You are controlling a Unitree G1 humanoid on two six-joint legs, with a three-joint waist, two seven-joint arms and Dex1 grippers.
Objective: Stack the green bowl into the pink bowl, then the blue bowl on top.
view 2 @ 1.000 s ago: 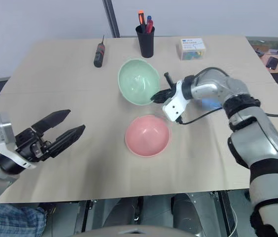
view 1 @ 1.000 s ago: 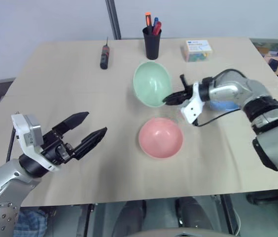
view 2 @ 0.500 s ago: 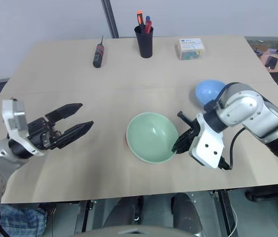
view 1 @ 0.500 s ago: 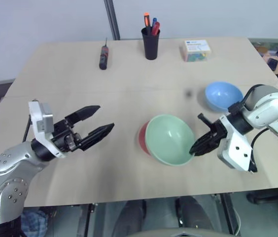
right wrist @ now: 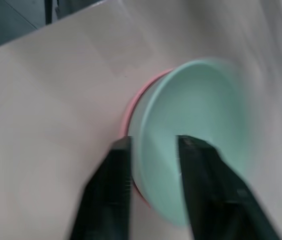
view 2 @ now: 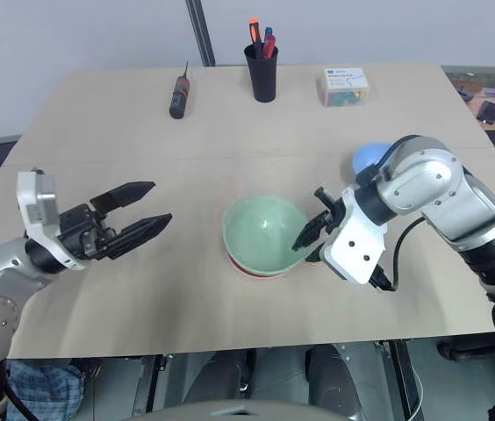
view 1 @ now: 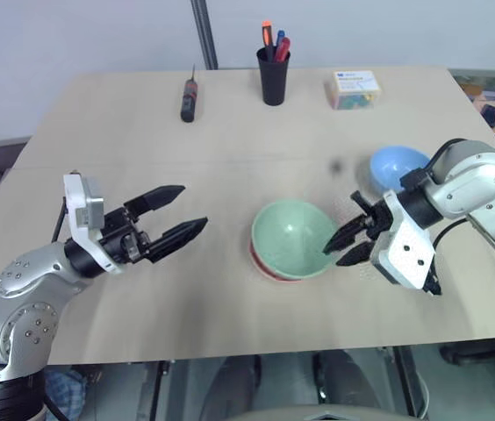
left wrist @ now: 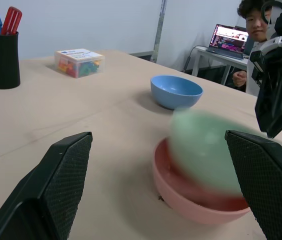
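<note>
We see the green bowl [view 1: 292, 237] inside the pink bowl [view 1: 261, 264]; our right tool [view 1: 346, 245] sits released at its 3 o'clock, left tool [view 1: 181, 214] spread empty.

head stereo: down over table [view 1: 98, 114] | wrists: low, near bowls

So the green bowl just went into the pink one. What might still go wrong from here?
The green bowl looks blurred and tilted in the pink bowl, so it may settle crooked. The right gripper, fingers apart, hangs right beside its rim and might knock it. The blue bowl sits behind that arm, so reaching for it could bump the stack.
</note>
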